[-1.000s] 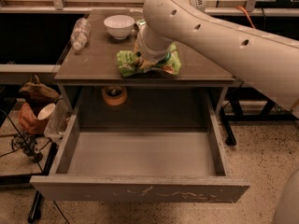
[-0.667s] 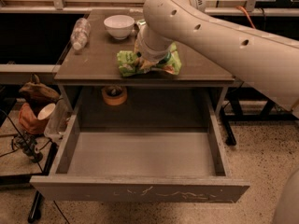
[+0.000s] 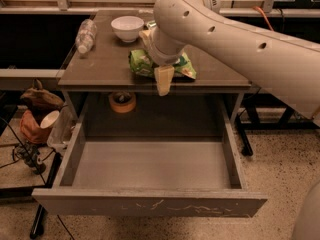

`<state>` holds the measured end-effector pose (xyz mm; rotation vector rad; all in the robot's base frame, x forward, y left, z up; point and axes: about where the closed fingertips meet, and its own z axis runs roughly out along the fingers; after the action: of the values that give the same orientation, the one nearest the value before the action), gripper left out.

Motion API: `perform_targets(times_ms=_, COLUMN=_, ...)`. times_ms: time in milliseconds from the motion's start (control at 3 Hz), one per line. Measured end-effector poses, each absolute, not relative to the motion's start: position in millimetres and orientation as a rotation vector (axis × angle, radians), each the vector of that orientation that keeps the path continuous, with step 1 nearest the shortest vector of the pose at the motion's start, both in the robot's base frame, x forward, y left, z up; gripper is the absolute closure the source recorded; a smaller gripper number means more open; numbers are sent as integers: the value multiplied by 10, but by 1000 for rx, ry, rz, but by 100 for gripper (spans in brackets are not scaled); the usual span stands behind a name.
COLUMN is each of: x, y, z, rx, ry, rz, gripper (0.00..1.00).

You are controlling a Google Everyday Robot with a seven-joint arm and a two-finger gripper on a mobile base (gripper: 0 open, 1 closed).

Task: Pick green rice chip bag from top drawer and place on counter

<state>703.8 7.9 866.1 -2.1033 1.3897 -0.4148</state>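
Above the open top drawer (image 3: pixel 150 206), on the surface (image 3: pixel 100 66) that caps the cabinet, the green rice chip bag (image 3: pixel 140 63) is seen lying near the front edge, partly hidden under the arm's wrist. The drawer itself is pulled fully out and no bag is seen in it. The gripper (image 3: pixel 155 59) is held over the bag with its fingers spread: one pale finger (image 3: pixel 164 79) hangs in front of the bag and dips past the surface's front edge toward the drawer, and the other appears behind the bag. No pinch on the pouch can be made out.

The placing is judged to be all but done, with only the retreat left. The retreat is best made straight up from the drawer side, so that the crinkly pouch is not snagged by the front finger and dragged over the edge into the drawer below. A sideways sweep is to be avoided, since a white bowl (image 3: pixel 127 28) and a plastic bottle (image 3: pixel 86 35) stand farther back from the drawer on the same surface. A roll of tape (image 3: pixel 122 102) is seen in the recess behind the drawer.
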Motion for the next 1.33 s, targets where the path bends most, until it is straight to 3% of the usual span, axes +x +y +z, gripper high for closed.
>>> perform_targets(times_ms=333, x=7037, y=69, z=8683, rx=-2101, ry=1393, rz=-418, gripper=0)
perform_targets(times_ms=1333, x=6569, y=-1037, z=11106, rx=-1952, ry=1523, rz=-949, gripper=0)
